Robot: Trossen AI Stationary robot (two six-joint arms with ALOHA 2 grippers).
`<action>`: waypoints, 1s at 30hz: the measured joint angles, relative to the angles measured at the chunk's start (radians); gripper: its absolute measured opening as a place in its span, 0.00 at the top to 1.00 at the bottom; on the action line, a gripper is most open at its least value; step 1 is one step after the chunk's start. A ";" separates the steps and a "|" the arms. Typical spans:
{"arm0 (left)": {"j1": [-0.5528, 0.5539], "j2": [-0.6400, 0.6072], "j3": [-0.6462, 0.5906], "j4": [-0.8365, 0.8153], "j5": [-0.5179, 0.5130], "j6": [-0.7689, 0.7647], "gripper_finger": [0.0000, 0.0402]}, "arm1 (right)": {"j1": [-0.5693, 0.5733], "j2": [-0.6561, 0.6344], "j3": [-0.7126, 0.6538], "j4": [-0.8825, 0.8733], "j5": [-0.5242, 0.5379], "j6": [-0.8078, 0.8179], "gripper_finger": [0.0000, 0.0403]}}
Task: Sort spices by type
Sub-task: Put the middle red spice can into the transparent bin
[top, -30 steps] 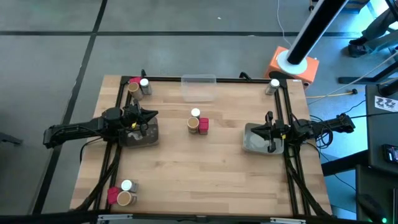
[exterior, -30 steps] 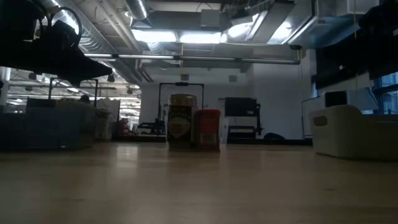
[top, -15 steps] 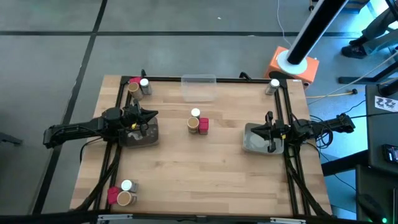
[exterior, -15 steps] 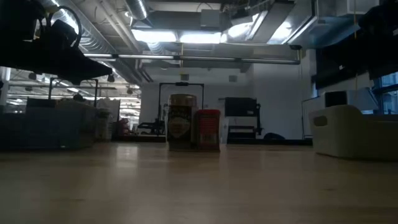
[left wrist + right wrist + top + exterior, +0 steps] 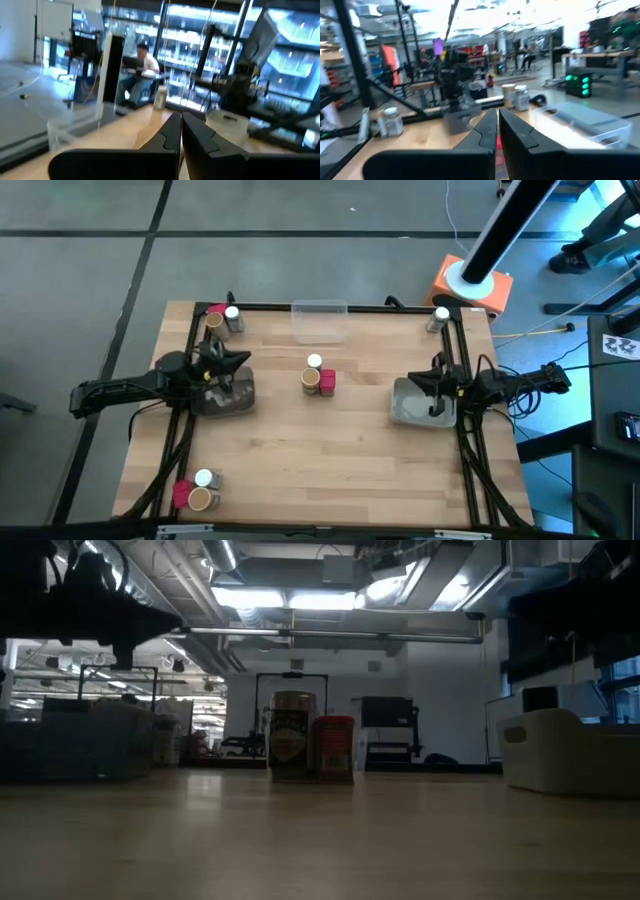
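The spices stand in groups on the wooden table. At the centre are a white-capped jar (image 5: 314,362), a tan cylinder (image 5: 311,380) and a red block (image 5: 327,380); the low view shows the cylinder (image 5: 291,735) and the block (image 5: 334,748). Similar trios stand at the far left corner (image 5: 222,317) and the near left corner (image 5: 196,491), and one jar (image 5: 441,317) at the far right. My left gripper (image 5: 247,361) hovers shut over the left grey bin (image 5: 228,396). My right gripper (image 5: 414,383) hovers shut over the right grey bin (image 5: 412,408). Both wrist views show empty shut fingers (image 5: 181,122) (image 5: 498,117).
A clear plastic tray (image 5: 320,318) lies at the table's far edge, in the middle. Black frame rails run along the left and right sides. An orange base with a dark pole (image 5: 472,285) stands beyond the far right corner. A person (image 5: 144,62) sits far off in the room.
Both grippers have tipped their fingers upward above their bins and stayed shut. The left one has also rolled a little. The spices have not moved.
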 joint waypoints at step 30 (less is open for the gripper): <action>0.000 0.136 0.001 0.168 0.004 0.059 0.99 | -0.130 0.833 0.500 -0.017 0.072 -0.149 0.95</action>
